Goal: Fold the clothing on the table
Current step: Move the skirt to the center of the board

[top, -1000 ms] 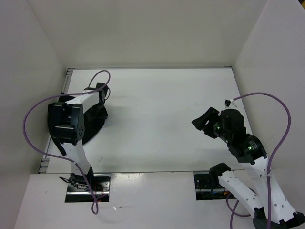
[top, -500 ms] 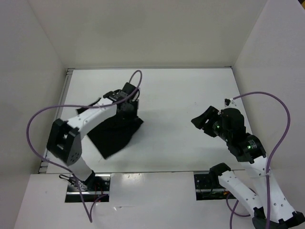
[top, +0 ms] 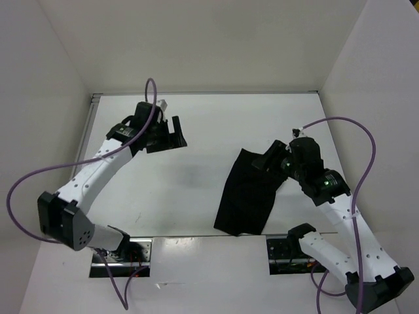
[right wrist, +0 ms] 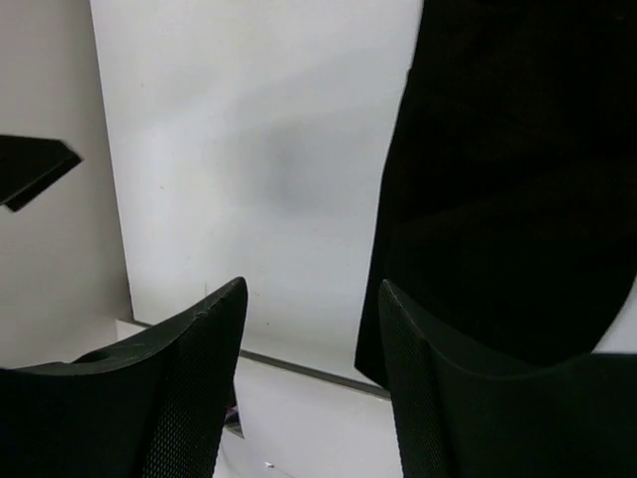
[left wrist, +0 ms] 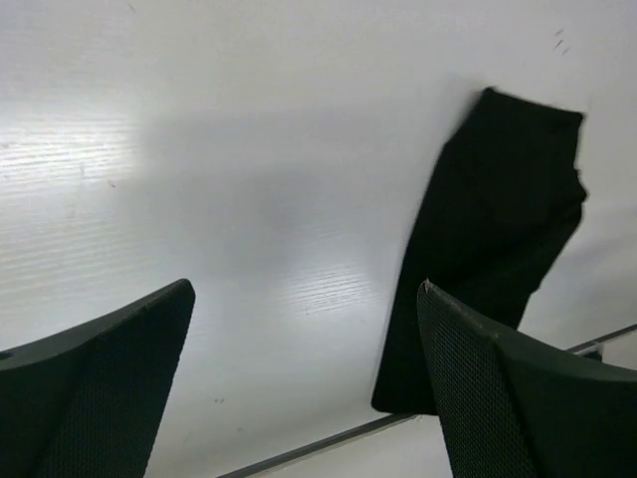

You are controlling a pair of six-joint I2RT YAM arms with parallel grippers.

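Lying right of centre on the worktop (top: 196,190), the clothing (top: 249,193) is stretching lengthwise toward the near edge; half a second ago it was sitting left of centre under the left end effector (top: 169,136), which is now standing wide open and empty, well apart at the far left; folding is not yet showing; the right end effector (top: 268,157) is hovering over the garment's far right corner, jaws partly open, apparently gripping nothing

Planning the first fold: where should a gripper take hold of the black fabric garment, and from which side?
Likely the far end of the black soft fabric garment, from above on the right: it lies flat as a long strip, and the open right gripper is nearest.
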